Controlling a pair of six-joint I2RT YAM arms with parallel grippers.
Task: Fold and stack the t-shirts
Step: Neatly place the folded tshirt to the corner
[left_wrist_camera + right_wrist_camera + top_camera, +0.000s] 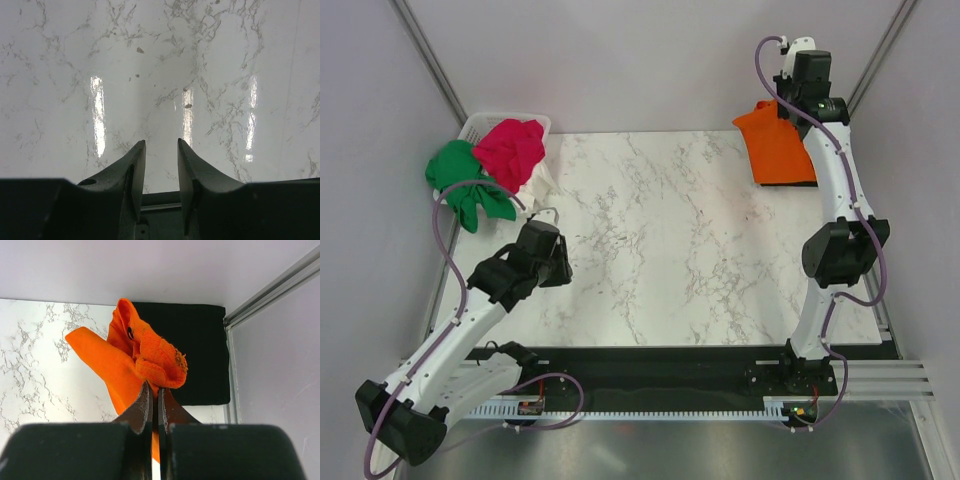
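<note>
Robot test cell in a lab

Plain pale wall panels [620, 60] in metal frame bars [432, 60] box in a marble-patterned surface [660, 250]. At its near edge, a left arm [470, 320] and a right arm [835, 180] with exposed cables [757, 62] are bolted to a black base strip [660, 362] beside an aluminium rail [890, 375].

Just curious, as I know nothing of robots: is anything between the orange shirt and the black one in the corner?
Nothing visible. The right gripper is shut on the orange shirt, held just over the black shirt, whose showing surface is bare.
</note>
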